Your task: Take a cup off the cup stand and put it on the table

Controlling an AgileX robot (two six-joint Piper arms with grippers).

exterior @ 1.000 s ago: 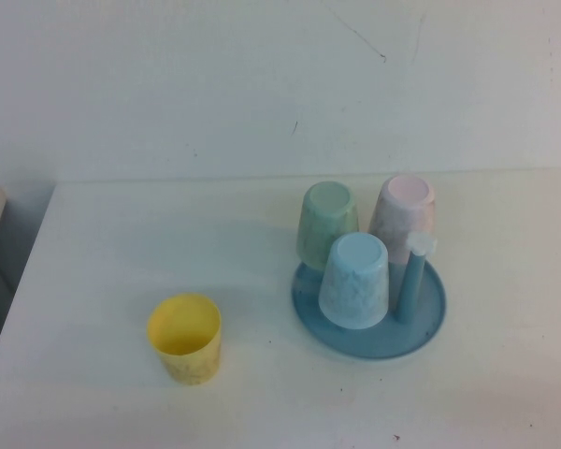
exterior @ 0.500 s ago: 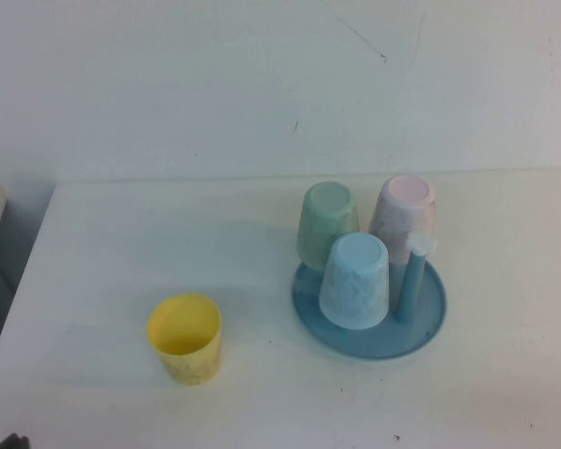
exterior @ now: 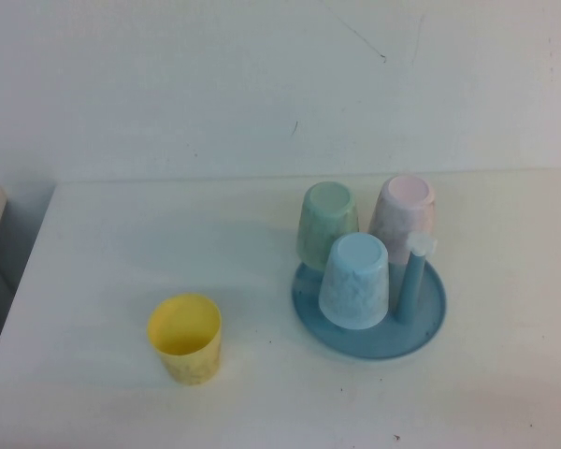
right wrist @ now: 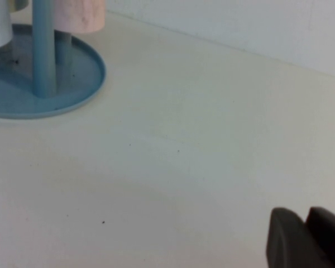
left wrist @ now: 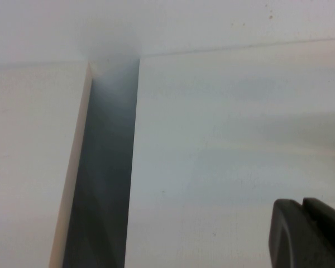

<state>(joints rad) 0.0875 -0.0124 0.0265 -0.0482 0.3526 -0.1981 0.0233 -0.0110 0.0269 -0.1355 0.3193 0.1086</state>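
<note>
High view: the table (exterior: 122, 234) carries everything, and neither arm shows above it. The cup stand (exterior: 430, 323) sits toward the right edge, bearing an upturned light blue cup (exterior: 354, 279), pale green cup (exterior: 326, 223) and pink cup (exterior: 404, 213), with one bare peg (exterior: 411, 281). The cup (exterior: 185, 337), yellow, stands mouth-up near the front-left corner, well apart from the stand, so the task looks done. The left gripper (left wrist: 307, 234), pressed together and empty, hangs by the table's left edge; the right gripper (right wrist: 307, 237), likewise closed on nothing, hangs right of the stand. The risk left: a careless left arm sweep could tip the light cup.
</note>
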